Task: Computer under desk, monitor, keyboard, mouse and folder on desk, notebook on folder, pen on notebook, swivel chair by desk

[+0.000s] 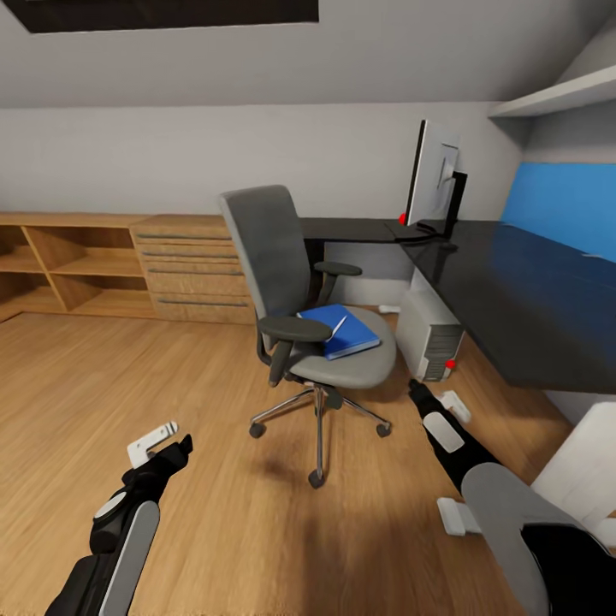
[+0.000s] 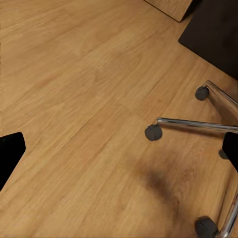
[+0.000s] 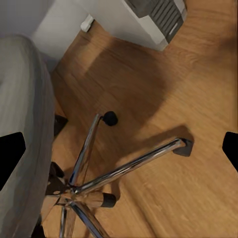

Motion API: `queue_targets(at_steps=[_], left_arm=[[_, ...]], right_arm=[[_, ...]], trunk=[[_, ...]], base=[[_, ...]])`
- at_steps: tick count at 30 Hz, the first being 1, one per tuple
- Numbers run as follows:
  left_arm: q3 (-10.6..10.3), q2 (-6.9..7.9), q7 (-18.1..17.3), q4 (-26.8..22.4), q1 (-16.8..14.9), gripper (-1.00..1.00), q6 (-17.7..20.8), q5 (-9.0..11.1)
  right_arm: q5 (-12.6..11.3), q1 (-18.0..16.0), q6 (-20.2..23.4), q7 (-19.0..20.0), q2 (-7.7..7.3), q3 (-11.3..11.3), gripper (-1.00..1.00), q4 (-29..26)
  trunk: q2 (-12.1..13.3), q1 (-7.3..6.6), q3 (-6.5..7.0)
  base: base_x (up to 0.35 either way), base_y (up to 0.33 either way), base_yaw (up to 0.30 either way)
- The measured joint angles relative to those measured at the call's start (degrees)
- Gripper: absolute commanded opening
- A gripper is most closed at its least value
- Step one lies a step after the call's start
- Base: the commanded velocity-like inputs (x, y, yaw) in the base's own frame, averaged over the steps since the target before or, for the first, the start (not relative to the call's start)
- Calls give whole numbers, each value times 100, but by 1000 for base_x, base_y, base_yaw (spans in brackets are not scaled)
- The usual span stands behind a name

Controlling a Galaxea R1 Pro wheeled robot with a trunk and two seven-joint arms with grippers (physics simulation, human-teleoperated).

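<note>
At about 8 o'clock in the head view, the left black-and-grey gripper [image 1: 171,438] is held low above the light oak plank floor [image 1: 197,513]; in the left wrist view its dark fingertips [image 2: 11,151] are seen at opposite edges, so the jaws are spread wide and nothing is held. At 10 o'clock a light oak chest of drawers [image 1: 190,267] is set against the pale wall. Near the centre the swivel chair with grey seat and back, black armrests and chrome five-star base [image 1: 295,316] is placed on the floor, just beside the desk. On its seat the bright blue rectangular folder [image 1: 340,330] is laid flat, and a thin silvery-white pen [image 1: 338,327] is seen lying on the folder. At 4 o'clock the right gripper [image 1: 417,391] is held near the chair's base; in the right wrist view its jaws are likewise spread apart and empty above the chrome legs. Just beyond it, the pale grey-white tower computer [image 1: 429,328] is stood on the floor under the desk's edge. At 1 o'clock the wide flat monitor with light grey back [image 1: 430,175] is stood upright on the glossy black L-shaped desk [image 1: 513,291].
</note>
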Motion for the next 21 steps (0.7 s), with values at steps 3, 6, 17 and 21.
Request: queue_targets(at_steps=[3, 6, 17, 21], left_arm=[[-8, 0, 0, 0, 0, 100, 0, 0], [-26, -3, -3, 0, 0, 100, 0, -2], [-64, -7, -17, 6, 0, 100, 0, -37], [-74, -8, -24, 8, 0, 100, 0, -42]], right_arm=[[-66, 0, 1, 111, -35, 1, 100, -13], [-80, -1, -2, 248, -48, 5, 100, -14], [-76, -1, -12, 461, -40, 25, 100, -61], [-76, -3, -7, 463, -43, 25, 100, -65]], trunk=[[-3, 5, -45], [-3, 5, -45], [-3, 5, -45], [-3, 3, -45]], base=[[0, 0, 0], [0, 0, 0], [4, 0, 0], [137, 0, 0]])
